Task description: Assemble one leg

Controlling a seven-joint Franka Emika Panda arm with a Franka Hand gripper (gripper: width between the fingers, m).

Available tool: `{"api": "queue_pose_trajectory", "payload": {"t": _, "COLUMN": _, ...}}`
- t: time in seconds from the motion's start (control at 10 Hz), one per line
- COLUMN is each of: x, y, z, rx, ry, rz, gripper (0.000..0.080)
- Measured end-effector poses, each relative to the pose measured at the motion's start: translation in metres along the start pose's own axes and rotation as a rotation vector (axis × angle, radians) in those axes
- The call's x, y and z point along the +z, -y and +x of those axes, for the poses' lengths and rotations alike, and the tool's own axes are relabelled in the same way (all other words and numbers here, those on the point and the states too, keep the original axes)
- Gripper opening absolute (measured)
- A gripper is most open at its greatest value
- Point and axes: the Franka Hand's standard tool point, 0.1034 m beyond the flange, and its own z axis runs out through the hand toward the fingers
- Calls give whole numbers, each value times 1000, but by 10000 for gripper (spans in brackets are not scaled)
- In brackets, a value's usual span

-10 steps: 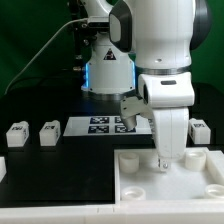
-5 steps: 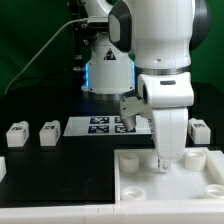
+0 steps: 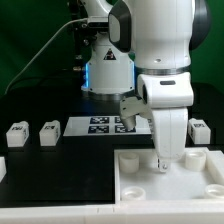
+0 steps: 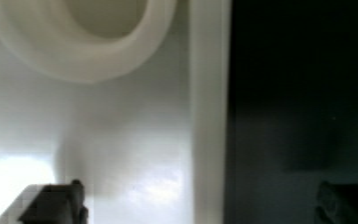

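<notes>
The arm's two-finger gripper [image 3: 163, 163] hangs spread wide, holding nothing. It dips into the large white square plastic tray [image 3: 135, 176] at the worktop's near edge.

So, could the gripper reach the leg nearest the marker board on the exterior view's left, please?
Probably yes: that leg stands uncovered, apart from its neighbour; the open gripper must lift away from the white tray piece.
</notes>
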Motion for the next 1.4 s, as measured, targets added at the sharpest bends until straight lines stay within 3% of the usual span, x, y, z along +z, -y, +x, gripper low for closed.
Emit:
{"api": "queue_pose_trajectory", "payload": {"t": 0.2, "x": -18, "y": 3, "z": 5, "rx": 99, "ry": 1, "rz": -19, "gripper": 649}}
{"api": "queue_pose_trajectory", "payload": {"t": 0.4, "x": -35, "y": 15, "z": 28, "rx": 467, "ry": -12, "rz": -2, "gripper": 649}}
{"api": "queue_pose_trajectory", "payload": {"t": 0.6, "x": -37, "y": 25, "z": 48, "rx": 818, "ry": -34, "rz": 33, "gripper": 649}}
{"api": "queue_pose_trajectory", "payload": {"t": 0.8, "x": -39, "y": 33, "z": 85, "rx": 1059, "ry": -35, "rz": 41, "gripper": 649}}
{"api": "queue_pose_trajectory", "payload": {"t": 0.9, "x": -38, "y": 32, "z": 94, "rx": 1224, "ry": -44, "rz": 54, "gripper": 649}}
{"api": "queue_pose_trajectory", "payload": {"t": 1.2, "x": -34, "y": 33, "z": 94, "rx": 1355, "ry": -47, "rz": 71, "gripper": 649}}
{"api": "queue_pose_trajectory", "payload": {"t": 1.4, "x": -33, "y": 36, "z": 92, "rx": 1372, "ry": -15, "rz": 104, "gripper": 649}}
